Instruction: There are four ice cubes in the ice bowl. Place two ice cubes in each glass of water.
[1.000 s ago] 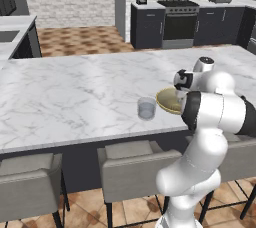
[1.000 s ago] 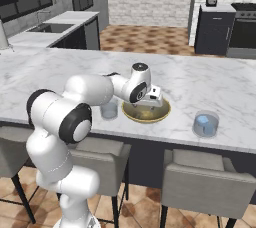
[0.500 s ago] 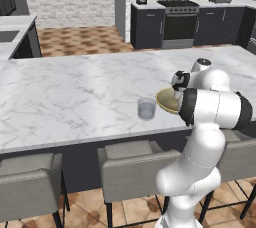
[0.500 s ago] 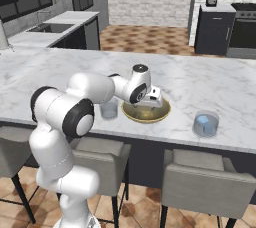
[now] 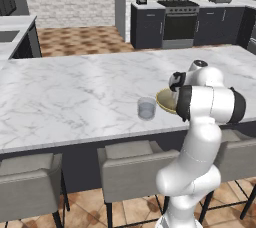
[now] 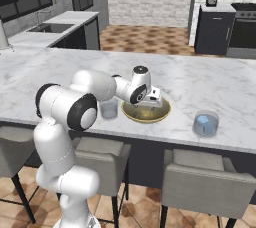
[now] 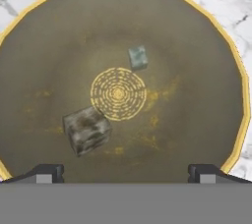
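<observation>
We've got the gripper (image 7: 126, 171) hanging wide open over the ice bowl (image 7: 224, 46), two ice cubes (image 7: 86, 129) sitting loose below.

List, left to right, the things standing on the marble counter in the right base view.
Clear bluish-grey glass tumbler → wide tan-yellow ice bowl with olive inside → second clear bluish-grey tumbler, holding something pale blue.

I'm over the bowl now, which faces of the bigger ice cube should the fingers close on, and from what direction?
Come straight down from above. The bigger ice cube lies turned askew on the floor of the ice bowl, so roll the open gripper to match and close on two opposite side faces. Nothing touches it; the smaller cube lies apart.
</observation>
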